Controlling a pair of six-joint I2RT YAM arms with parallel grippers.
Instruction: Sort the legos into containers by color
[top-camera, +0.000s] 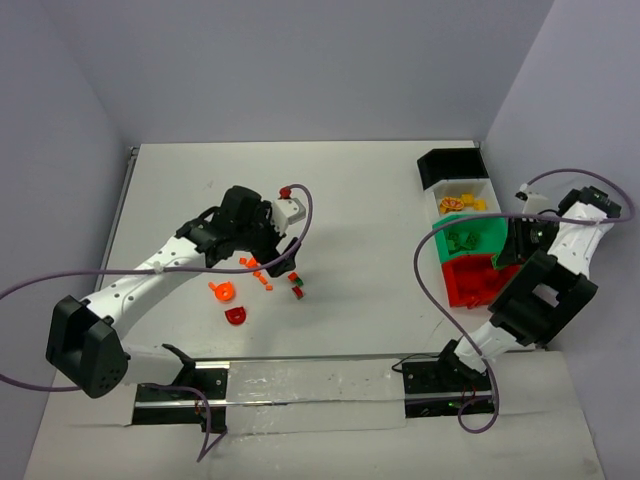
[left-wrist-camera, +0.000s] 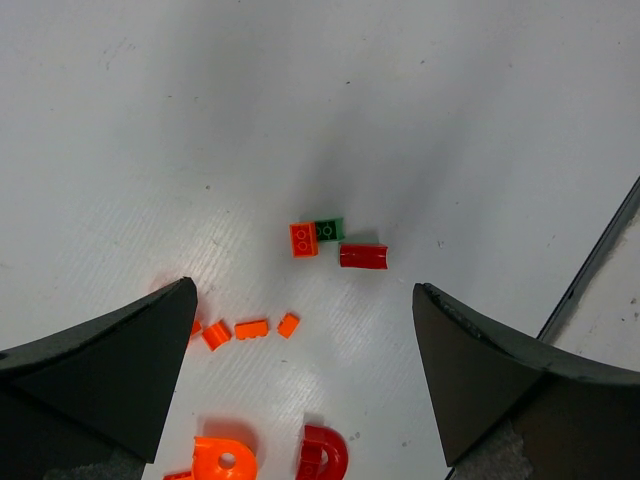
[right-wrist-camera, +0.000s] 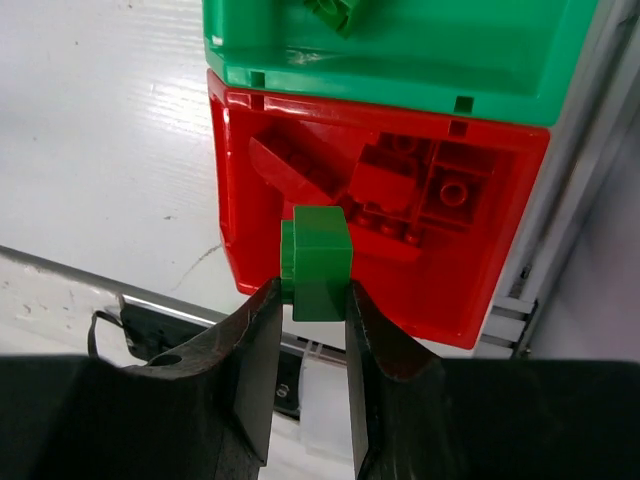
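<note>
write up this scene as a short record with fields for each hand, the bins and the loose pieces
left hand: open, above the loose legos
right hand: shut on green brick, over the red bin
green bin: next beyond the red one
under left hand: orange brick touching small green brick, red curved piece beside them
rest of row: black bin, white bin

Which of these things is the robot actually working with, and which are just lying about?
Part of the job: loose bricks; green brick held in the right gripper; four joined bins.
Just there: purple cables; metal rail along the near edge.
</note>
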